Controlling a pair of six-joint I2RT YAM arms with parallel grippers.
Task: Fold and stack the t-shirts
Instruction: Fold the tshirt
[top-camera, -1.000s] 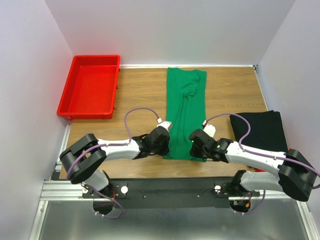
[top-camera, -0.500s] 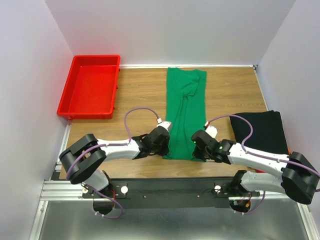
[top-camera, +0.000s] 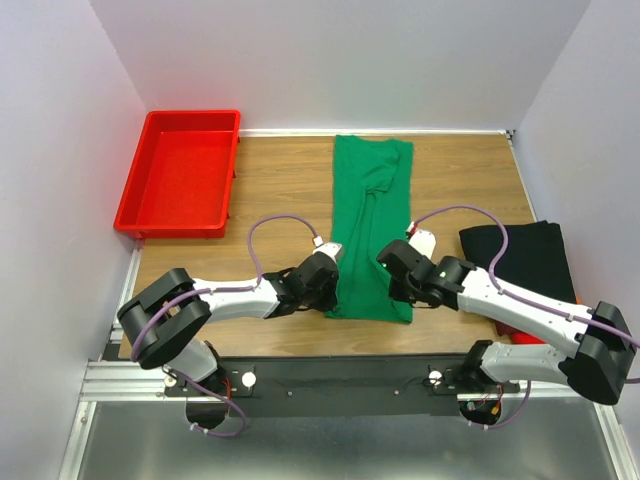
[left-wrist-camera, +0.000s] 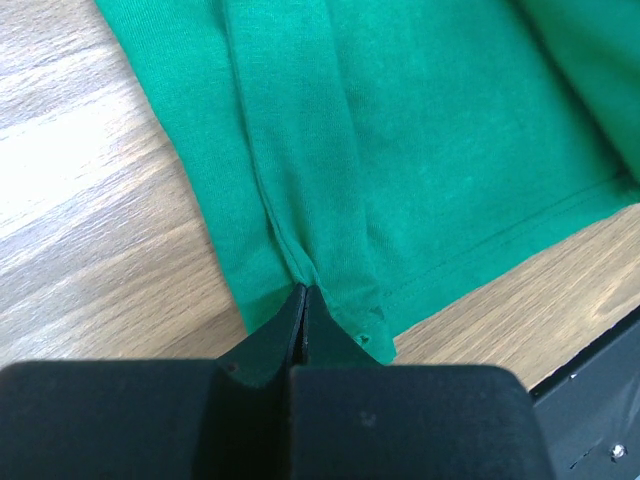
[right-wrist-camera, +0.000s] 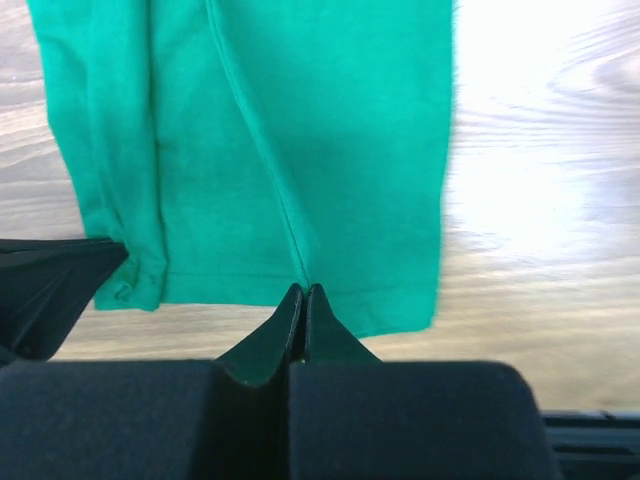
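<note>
A bright green t-shirt (top-camera: 370, 200) lies in the middle of the table, folded lengthwise into a narrow strip with its hem toward me. My left gripper (top-camera: 334, 287) is shut on the hem near its left corner, and the left wrist view shows the green t-shirt (left-wrist-camera: 420, 150) puckered into a ridge at the gripper (left-wrist-camera: 305, 290). My right gripper (top-camera: 388, 280) is shut on the hem right of centre. In the right wrist view, a crease in the green t-shirt (right-wrist-camera: 330, 130) runs from the gripper (right-wrist-camera: 304, 290). A folded black t-shirt (top-camera: 525, 260) lies at the right.
A rigid red plastic tray (top-camera: 185, 170) stands at the back left corner of the wooden table (top-camera: 270, 190). White walls close in the left, back and right sides. The left gripper's dark finger (right-wrist-camera: 50, 285) shows at the left edge of the right wrist view.
The right gripper has shut and shifted up and slightly right over the shirt's hem. The left arm and the shirt's far end have stayed put.
</note>
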